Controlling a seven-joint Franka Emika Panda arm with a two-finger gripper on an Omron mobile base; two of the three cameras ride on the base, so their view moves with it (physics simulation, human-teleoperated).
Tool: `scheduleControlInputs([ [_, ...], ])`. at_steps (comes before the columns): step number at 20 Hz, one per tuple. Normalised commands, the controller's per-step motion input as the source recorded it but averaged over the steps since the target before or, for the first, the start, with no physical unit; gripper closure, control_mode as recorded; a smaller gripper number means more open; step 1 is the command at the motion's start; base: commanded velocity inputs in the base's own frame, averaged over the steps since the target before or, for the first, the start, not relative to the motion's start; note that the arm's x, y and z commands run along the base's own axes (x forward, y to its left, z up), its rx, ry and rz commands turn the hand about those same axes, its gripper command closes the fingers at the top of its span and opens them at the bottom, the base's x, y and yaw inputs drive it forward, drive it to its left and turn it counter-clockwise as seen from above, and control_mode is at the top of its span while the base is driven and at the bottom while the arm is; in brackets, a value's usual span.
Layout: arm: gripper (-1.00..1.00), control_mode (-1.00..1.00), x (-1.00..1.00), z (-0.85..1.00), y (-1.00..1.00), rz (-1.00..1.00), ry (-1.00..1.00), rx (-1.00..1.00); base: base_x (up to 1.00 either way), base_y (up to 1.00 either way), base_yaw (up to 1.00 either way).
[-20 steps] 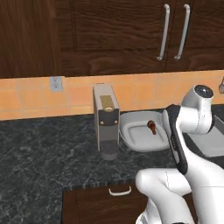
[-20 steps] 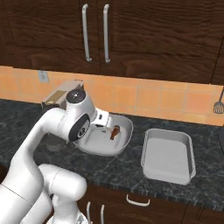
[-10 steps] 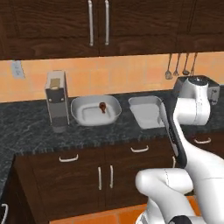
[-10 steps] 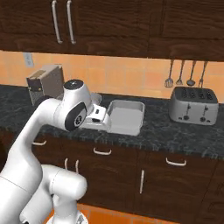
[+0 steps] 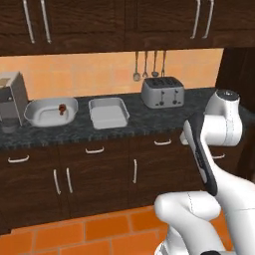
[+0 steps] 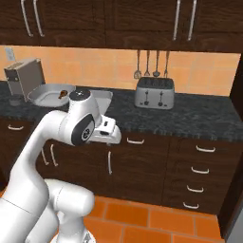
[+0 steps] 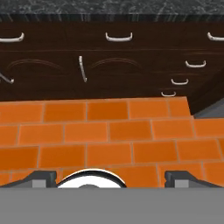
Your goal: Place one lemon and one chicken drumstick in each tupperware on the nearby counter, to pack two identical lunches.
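My jaws stand spread wide, about as far as they go, and hold nothing: in the hand view my two dark fingertips (image 7: 42, 177) sit far apart at the bottom corners, with bare orange floor tiles (image 7: 109, 131) between and ahead of them. My gripper (image 7: 111, 179) points down and forward at the floor in front of the dark-brown cabinets (image 7: 131, 65), higher than the countertop (image 5: 149, 122) and not touching anything.

Going left to right along that counter, all of it away from my jaws: a grey boxy appliance (image 5: 12, 99) stands at the far left. Just beside it sits the wide tupperware (image 5: 42, 115), with one chicken drumstick (image 5: 62, 107) lying inside it near its right part. Next comes the squarer tupperware (image 5: 107, 112), close beside the first; I see nothing in it. Farther right, well apart from both containers, stands the silver toaster (image 5: 163, 91), with utensils (image 5: 149, 63) hanging on the orange wall above it.

In the right base view my hand hangs in front of the cabinet drawers, overlapping the countertop edge.
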Motion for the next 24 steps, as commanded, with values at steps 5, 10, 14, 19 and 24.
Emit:
scheduleControlInputs([
  [5, -1.00, 1.00, 0.00, 0.00, 0.00, 0.00, 0.00, 0.00, -0.39, -1.00, 0.00],
  [10, -1.00, 1.00, 0.00, 0.00, 0.00, 0.00, 0.00, 0.00, -0.54, -1.00, -0.01],
  [14, -1.00, 1.00, 0.00, 0.00, 0.00, 0.00, 0.00, 0.00, -0.38, -1.00, -0.04],
  [19, -1.00, 1.00, 0.00, 0.00, 0.00, 0.00, 0.00, 0.00, 0.55, -0.95, 0.01],
  [24, -1.00, 1.00, 0.00, 0.00, 0.00, 0.00, 0.00, 0.00, -0.27, -1.00, -0.40],
])
